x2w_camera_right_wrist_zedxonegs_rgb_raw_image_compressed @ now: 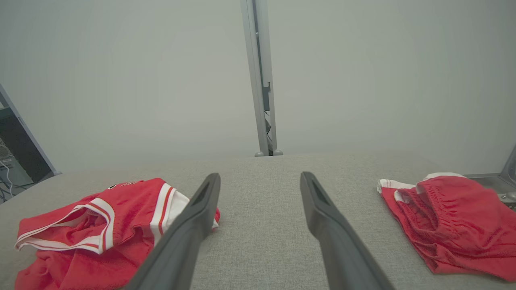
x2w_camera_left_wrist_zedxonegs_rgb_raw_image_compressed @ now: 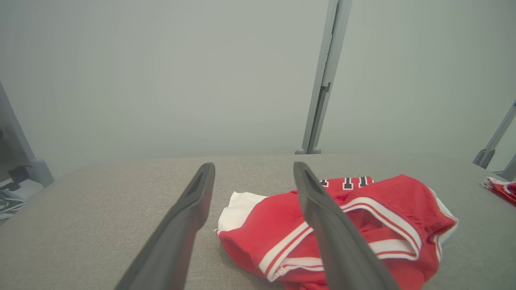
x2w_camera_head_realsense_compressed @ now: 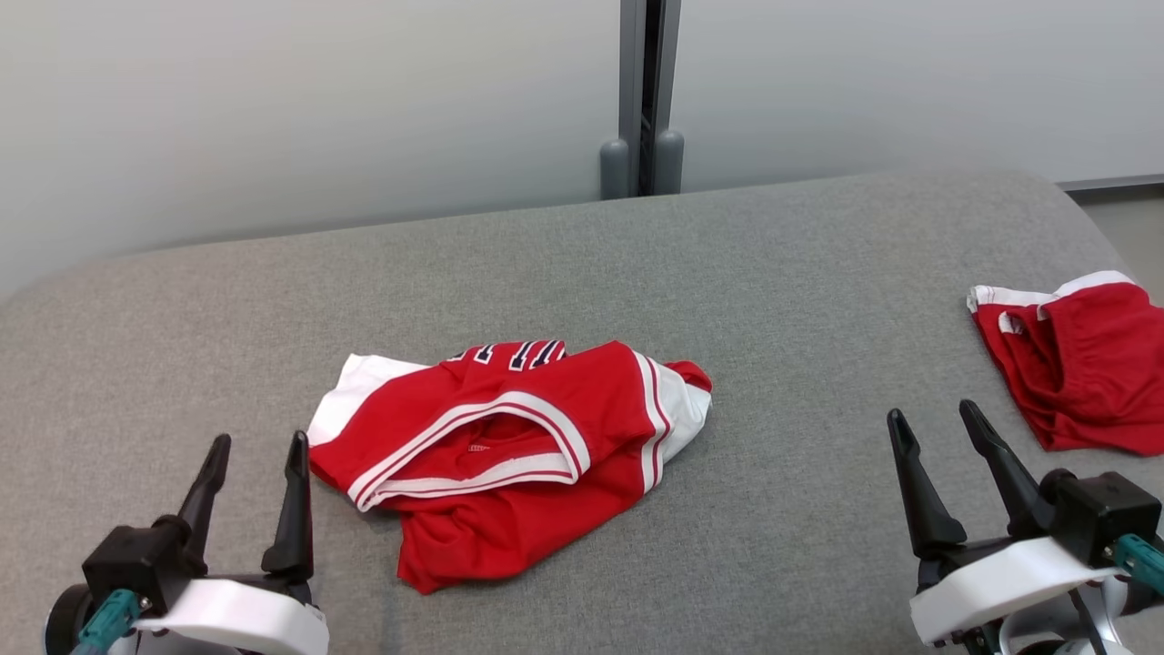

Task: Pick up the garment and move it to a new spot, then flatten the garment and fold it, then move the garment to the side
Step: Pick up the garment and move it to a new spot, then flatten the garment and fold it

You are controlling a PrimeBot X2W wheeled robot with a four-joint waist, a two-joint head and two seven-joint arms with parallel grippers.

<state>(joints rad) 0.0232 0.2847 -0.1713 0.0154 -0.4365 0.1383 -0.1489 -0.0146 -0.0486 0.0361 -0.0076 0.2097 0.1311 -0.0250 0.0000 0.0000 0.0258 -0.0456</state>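
A crumpled red garment with white and red striped trim lies in a heap near the middle of the grey padded table; it also appears in the left wrist view and the right wrist view. My left gripper stands open just left of the heap, nothing between its fingers. Well to the right of the heap, my right gripper is open and empty, over bare fabric.
A second red garment with white trim lies folded at the table's right edge, close to my right gripper. A grey post and pale wall panels stand behind the table.
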